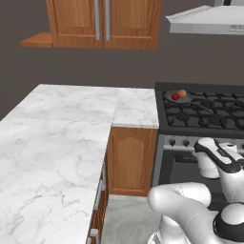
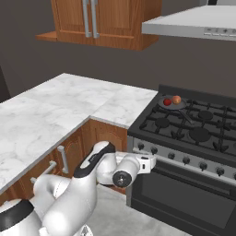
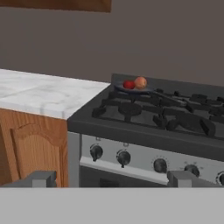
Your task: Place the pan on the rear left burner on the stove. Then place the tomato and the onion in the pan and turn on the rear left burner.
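Pan (image 1: 177,98) on stove (image 1: 205,114), rear left burner.
We see tomato (image 1: 175,96) & onion (image 1: 182,93) touching inside pan; fingers (image 3: 39,178) wide apart, holding nothing, low before stove knobs (image 3: 124,158).

the arm (image 2: 69,193) was glossy white, built of fat rounded segments that bulged like capsules. dark grey to black discs capped its joints, and a black strip ran along one upper link. the hand (image 2: 144,163) was a small pale boxy block.
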